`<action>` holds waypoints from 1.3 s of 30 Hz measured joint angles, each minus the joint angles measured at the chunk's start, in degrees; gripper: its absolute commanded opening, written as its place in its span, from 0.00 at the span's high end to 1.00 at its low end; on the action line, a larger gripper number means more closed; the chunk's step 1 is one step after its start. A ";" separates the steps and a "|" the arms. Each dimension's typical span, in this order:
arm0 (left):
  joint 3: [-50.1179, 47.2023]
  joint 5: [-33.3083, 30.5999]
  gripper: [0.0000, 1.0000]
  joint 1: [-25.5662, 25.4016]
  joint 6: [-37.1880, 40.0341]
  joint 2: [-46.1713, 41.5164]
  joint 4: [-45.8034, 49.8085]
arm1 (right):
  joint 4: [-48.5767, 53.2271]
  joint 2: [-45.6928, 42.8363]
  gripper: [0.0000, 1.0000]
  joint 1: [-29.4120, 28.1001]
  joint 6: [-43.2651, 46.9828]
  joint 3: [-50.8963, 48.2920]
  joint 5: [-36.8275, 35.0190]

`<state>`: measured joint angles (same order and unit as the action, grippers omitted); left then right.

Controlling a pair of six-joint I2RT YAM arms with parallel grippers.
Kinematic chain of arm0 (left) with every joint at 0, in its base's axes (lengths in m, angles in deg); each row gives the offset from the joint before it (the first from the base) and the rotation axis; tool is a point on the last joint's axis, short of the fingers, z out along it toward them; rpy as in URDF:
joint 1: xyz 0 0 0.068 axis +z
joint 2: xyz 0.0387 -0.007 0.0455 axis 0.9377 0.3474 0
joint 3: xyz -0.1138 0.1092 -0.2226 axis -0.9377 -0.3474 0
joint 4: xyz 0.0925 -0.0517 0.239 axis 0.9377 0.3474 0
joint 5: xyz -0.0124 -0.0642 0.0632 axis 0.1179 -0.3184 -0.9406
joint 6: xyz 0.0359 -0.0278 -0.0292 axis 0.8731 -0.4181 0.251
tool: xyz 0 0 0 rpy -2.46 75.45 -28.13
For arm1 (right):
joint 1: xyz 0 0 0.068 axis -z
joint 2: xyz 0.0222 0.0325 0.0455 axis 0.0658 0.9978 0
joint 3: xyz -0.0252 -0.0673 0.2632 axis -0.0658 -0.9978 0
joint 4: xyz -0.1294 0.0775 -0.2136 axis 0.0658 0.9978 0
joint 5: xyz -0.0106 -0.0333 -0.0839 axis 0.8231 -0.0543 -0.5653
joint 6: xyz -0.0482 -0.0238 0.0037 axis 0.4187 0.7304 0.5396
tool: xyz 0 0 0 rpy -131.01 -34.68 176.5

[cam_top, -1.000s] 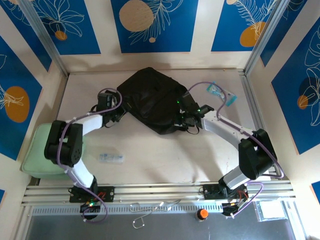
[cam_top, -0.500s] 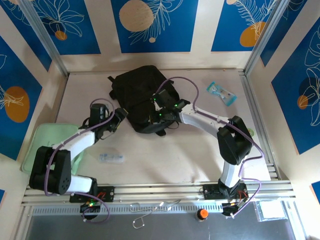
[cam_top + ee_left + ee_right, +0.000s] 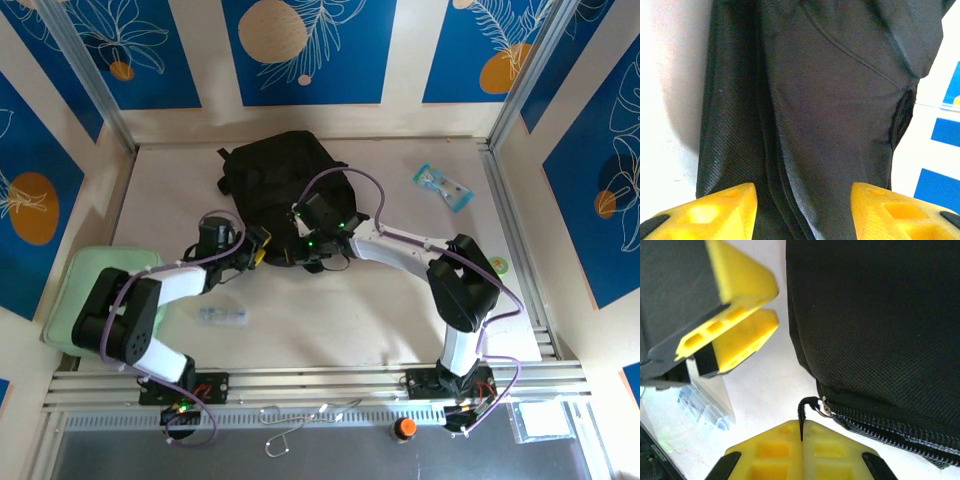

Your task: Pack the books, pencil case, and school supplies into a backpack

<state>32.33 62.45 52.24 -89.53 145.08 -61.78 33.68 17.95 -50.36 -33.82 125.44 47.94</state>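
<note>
Backpack (image 3: 285, 180): black, fine woven texture; zipper pull (image 3: 801, 412) black. Fingers (image 3: 715, 212): yellow. Case (image 3: 68, 300): mint green. Wall panels (image 3: 300, 50): blue, white leaf line-drawings, orange discs. Table (image 3: 340, 310): cream. Packet (image 3: 441, 186): teal.

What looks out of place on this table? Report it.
The mint green case sits at the table's left edge, seemingly hanging past it. The backpack lies slumped and skewed, its zipper pull pinched in the shut right hand.
</note>
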 measured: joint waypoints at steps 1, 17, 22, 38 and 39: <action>0.02 0.04 0.58 -0.07 -0.50 1.16 -0.92 | -0.09 -0.02 1.00 -0.13 -0.20 -0.44 -0.02; 1.25 -0.20 1.00 -0.33 -3.08 8.07 -8.57 | -1.05 -4.61 1.00 -0.22 -3.19 -6.38 -2.99; 1.25 0.00 1.00 -0.33 -2.54 8.48 -9.07 | -2.40 -8.07 1.00 0.83 -5.11 -10.86 -5.53; 3.65 0.42 1.00 -0.48 3.61 7.30 -3.91 | -0.26 -13.16 1.00 9.77 -12.31 -15.91 -11.41; 3.85 0.42 1.00 -0.48 4.17 7.06 -3.28 | 0.20 -13.18 1.00 10.32 -12.48 -15.91 -11.76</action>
<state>36.17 62.87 51.76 -85.36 152.14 -65.05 33.87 4.77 -40.04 -46.30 109.52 36.18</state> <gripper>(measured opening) 0.041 0.044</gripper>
